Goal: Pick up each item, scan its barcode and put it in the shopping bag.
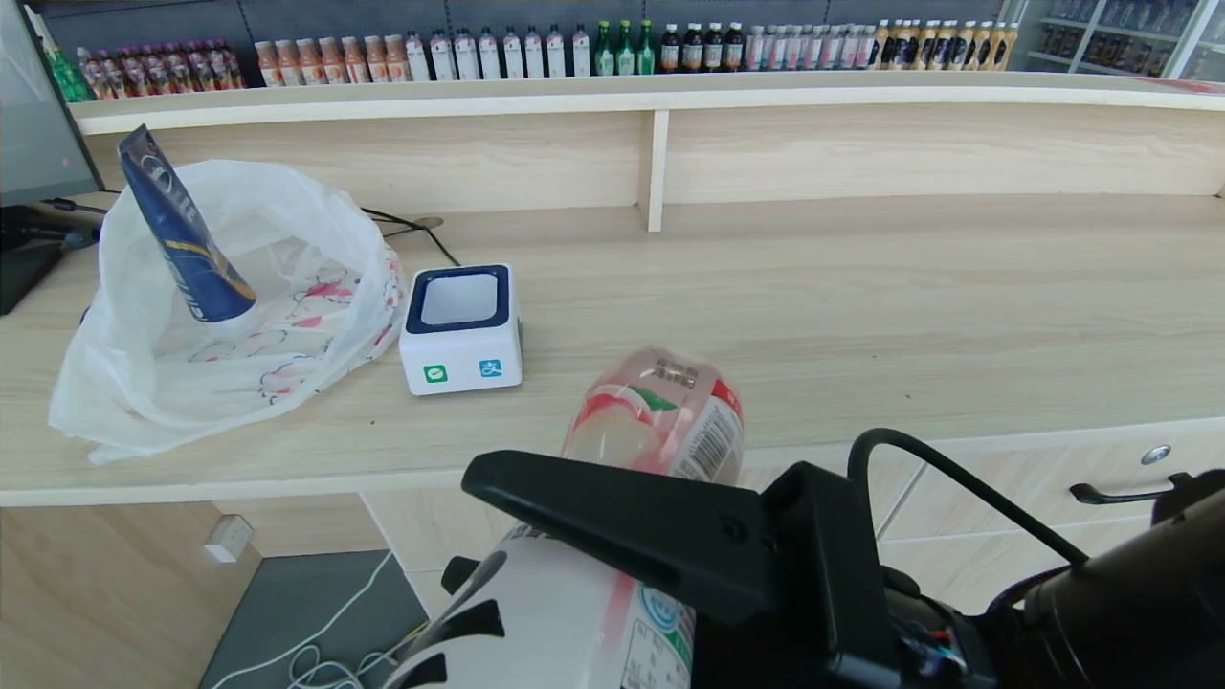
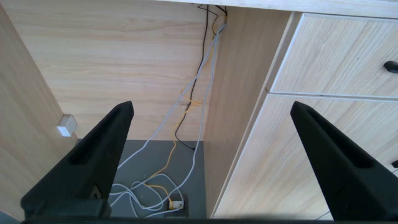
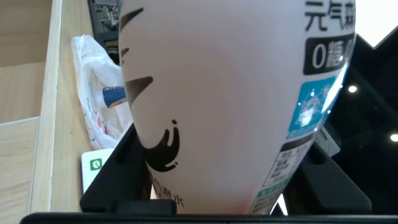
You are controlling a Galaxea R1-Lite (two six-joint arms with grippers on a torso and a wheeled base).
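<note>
Gripping bottle [image 1: 660, 421], right pincer [image 1: 478, 531]; scanner [image 1: 462, 328], bag [image 1: 144, 383], perhaps tube [image 1: 187, 234], beyond.

bottle [image 1: 660, 411]: barcode lbl | scanner [image 1: 462, 328]: grn + blue icons, front

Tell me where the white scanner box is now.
In the head view the scanner box stands on the left part of the counter, close beside the shopping bag, on its right.
</note>
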